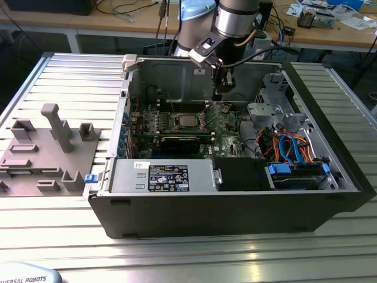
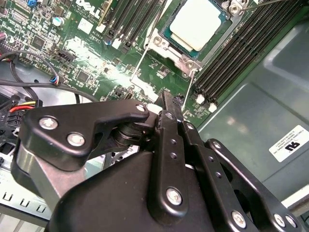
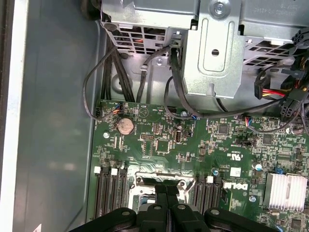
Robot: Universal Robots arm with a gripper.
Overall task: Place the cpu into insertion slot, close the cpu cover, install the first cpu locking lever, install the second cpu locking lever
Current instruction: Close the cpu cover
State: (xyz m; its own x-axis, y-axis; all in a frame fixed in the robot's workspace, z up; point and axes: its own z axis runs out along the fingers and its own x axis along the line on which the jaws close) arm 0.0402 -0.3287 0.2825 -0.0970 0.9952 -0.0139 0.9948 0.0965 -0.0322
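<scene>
Claw looks shut to me in the first wrist view, fingers pressed together and gripping nothing. It hangs over the board, near the slot. I see the cpu seated there, with the cover framing it.

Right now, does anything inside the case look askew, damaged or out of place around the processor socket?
Nothing stands out. The cpu lies flat and square, with the cpu cover level around it. The gripper is shut and hangs just off the cover's corner. No bent, loose or damaged parts show.
</scene>
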